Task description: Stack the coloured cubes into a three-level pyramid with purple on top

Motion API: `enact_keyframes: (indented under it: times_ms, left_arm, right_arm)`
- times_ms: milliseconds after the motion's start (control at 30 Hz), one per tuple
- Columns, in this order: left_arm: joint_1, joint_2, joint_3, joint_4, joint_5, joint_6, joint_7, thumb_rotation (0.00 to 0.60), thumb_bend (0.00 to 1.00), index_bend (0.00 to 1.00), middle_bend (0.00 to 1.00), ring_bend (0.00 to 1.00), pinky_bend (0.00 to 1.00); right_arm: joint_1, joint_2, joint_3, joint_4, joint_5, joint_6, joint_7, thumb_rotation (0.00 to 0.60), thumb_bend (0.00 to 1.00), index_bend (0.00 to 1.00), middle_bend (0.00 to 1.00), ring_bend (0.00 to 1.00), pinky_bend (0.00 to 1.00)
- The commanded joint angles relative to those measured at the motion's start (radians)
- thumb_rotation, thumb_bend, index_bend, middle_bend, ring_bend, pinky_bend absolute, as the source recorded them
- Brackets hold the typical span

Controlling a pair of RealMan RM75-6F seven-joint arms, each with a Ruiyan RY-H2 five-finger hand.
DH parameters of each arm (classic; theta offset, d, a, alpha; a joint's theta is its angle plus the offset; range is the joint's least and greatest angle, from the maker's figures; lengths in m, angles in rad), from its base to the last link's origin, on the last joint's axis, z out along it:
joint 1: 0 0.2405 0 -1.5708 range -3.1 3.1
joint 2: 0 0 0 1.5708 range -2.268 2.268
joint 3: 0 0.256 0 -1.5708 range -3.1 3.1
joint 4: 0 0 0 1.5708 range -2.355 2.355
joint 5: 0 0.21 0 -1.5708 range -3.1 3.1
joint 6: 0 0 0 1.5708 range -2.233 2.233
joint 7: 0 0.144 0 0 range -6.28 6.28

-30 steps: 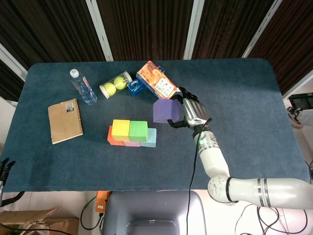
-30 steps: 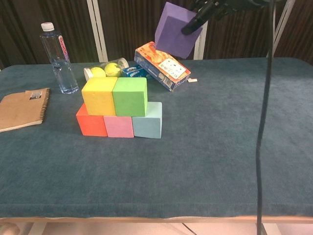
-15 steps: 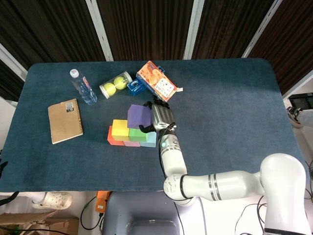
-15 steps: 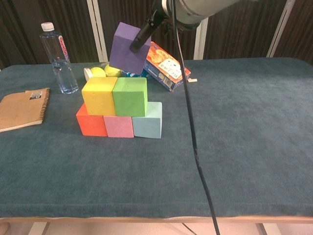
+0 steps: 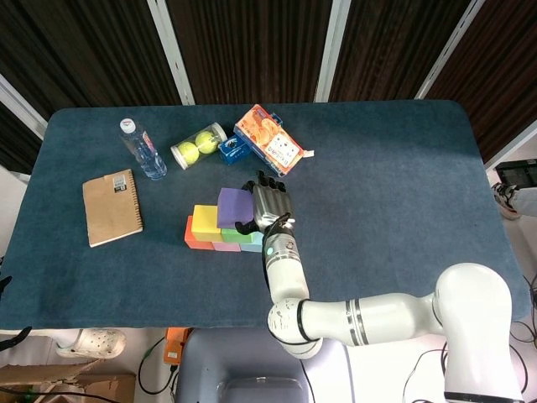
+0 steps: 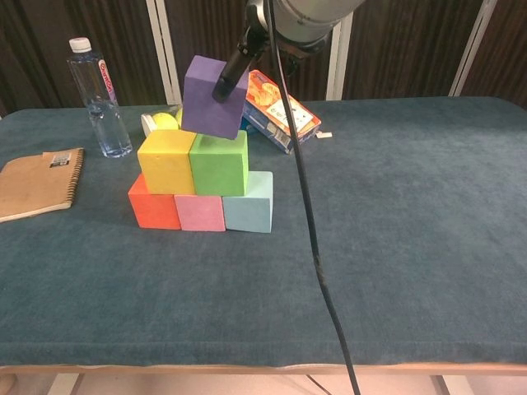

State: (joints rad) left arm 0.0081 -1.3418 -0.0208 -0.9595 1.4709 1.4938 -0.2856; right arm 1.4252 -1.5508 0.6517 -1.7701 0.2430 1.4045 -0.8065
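Observation:
Three cubes form the bottom row: red (image 6: 154,211), pink (image 6: 200,212) and light blue (image 6: 249,203). On top of them sit a yellow cube (image 6: 167,160) and a green cube (image 6: 220,163). My right hand (image 5: 267,204) grips the purple cube (image 6: 212,97), which is tilted mostly over the green cube. Its lower edge is at the green cube's top; I cannot tell whether they touch. In the head view the purple cube (image 5: 233,206) hides most of the green one. My left hand shows only at the left edge of the head view.
Behind the stack lie an orange carton (image 5: 268,139), a blue snack pack (image 5: 233,150) and a tube of tennis balls (image 5: 198,145). A water bottle (image 6: 99,95) stands at the back left. A brown notebook (image 5: 112,206) lies at the left.
My right hand has carried the purple cube leftward and down, from beside the orange carton to just above the yellow and green cubes.

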Motion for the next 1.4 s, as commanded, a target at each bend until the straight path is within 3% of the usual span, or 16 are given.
enact_keyframes:
  times_ms: [33,1000,1400]
  left_arm:
    - [-0.001,-0.002,0.001,0.000,0.005,0.004,0.006,0.541,0.02,0.14,0.06,0.00,0.07]
    - [0.027,-0.025,-0.006,0.071,-0.009,0.016,-0.047,0.540,0.02,0.14,0.06,0.00,0.07]
    - [0.036,-0.031,-0.008,0.083,-0.010,0.022,-0.057,0.540,0.02,0.14,0.06,0.00,0.07]
  right_arm:
    - [0.004,0.000,0.010,-0.005,0.023,0.005,-0.031,0.595,0.24,0.56,0.00,0.00,0.00]
    - [0.029,-0.124,0.037,0.122,-0.037,-0.009,-0.072,0.594,0.24,0.52,0.00,0.00,0.00]
    - [0.024,-0.154,0.047,0.145,-0.046,-0.024,-0.096,0.592,0.24,0.16,0.00,0.00,0.00]
